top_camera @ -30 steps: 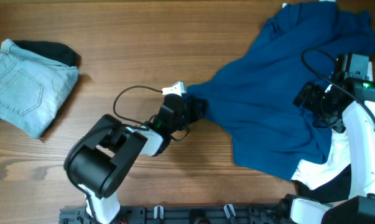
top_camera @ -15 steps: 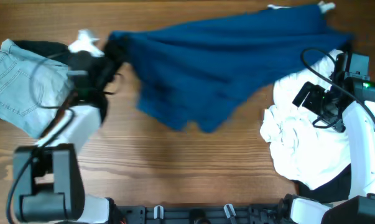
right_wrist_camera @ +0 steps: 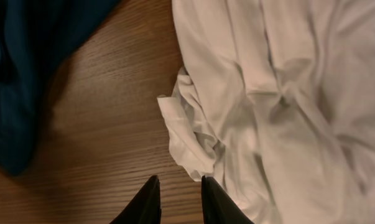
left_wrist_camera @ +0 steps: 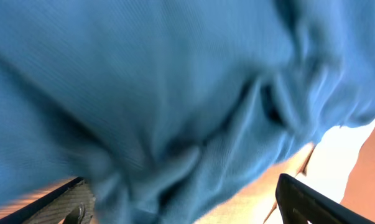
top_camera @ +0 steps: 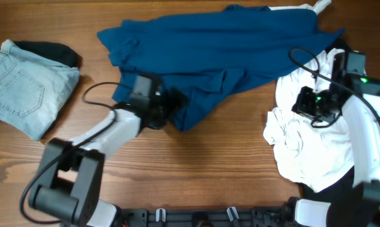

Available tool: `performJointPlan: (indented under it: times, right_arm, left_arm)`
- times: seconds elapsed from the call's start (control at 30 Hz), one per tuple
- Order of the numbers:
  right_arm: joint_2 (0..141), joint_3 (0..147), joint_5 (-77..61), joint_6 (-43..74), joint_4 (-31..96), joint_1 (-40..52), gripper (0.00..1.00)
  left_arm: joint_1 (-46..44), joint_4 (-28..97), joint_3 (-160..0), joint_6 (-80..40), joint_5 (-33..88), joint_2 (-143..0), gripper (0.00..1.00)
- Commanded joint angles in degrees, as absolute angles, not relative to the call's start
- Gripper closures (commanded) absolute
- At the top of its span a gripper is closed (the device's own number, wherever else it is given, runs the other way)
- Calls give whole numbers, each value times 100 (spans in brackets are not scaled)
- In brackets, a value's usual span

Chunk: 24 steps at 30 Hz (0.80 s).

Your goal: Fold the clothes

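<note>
The main risk sits at the left pincer (top_camera: 172, 104), which lies at the near edge of the blue shirt (top_camera: 227, 38). In its wrist view its jaws stand wide, with rumpled blue cloth (left_wrist_camera: 175, 93) filling almost everything between and beyond them. If it closes here, I judge it would take a thick bunch of several layers instead of one hem or corner. Any lift or pull would then wad the shirt instead of opening it flat.

A second risk is at the shirt's right end, which lies against the white garment (top_camera: 316, 151) and seems partly over it. A hard pull to the left could drag the two together. The right pincer (top_camera: 307, 104) hovers over that white heap. In its wrist view the jaws are narrow and hold nothing, poised above bare counter (right_wrist_camera: 106, 106) just beside a crumpled white fold (right_wrist_camera: 187, 143). A descent there could snag the wrong garment.

The blue shirt lies across the far middle of the counter (top_camera: 208, 176), crumpled and unfolded. It has deep creases, and a lobe hangs toward the left pincer. No clean outline, sleeve or collar can be picked out with certainty. The folded jeans (top_camera: 23, 85) lie well apart at the left, on a black garment (top_camera: 51, 50).
</note>
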<state>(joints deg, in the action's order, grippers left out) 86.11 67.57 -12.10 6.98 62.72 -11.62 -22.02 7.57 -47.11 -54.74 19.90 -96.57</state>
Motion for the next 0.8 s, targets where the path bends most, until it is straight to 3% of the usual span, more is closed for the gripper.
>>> performJointPlan:
  times: [0.0, 0.1, 0.13, 0.17, 0.27, 0.47, 0.57, 0.67, 0.77]
  right_arm:
    - [9218, 6702, -1426, 657, 6023, -1087, 79]
    - [9620, 6702, -1424, 613, 5754, -1087, 78]
    - [9786, 6702, -1424, 613, 5649, -1087, 78]
    - [9889, 6702, -1422, 613, 5590, -1087, 77]
    - [10108, 6702, -1243, 620, 5476, -1090, 76]
    - [10366, 6702, -705, 913, 5325, -1090, 76]
    - [10672, 6702, -701, 860, 5286, -1090, 76]
    - [11196, 6702, -626, 937, 5129, -1114, 76]
    - [11607, 6702, -21, 1402, 4908, -1426, 77]
  left_arm:
    - [-2755, 373, -4700, -5577, 1793, -10226, 6]
    - [-2910, 91, -4700, -5767, 1793, -10547, 7]
    - [-2939, 38, -4700, -5767, 1793, -10630, 13]
    - [-2941, 113, -4700, -5765, 1817, -10634, 28]
    - [-2934, 626, -4700, -5760, 1835, -10634, 96]
    - [-2086, 2029, -4700, -5330, 1835, -10449, 96]
    - [-683, 2794, -4700, -4539, 1791, -10178, 96]
    - [823, 2779, -4700, -4018, 1820, -9996, 96]
    - [1586, 2799, -4700, -3660, 1914, -9996, 96]
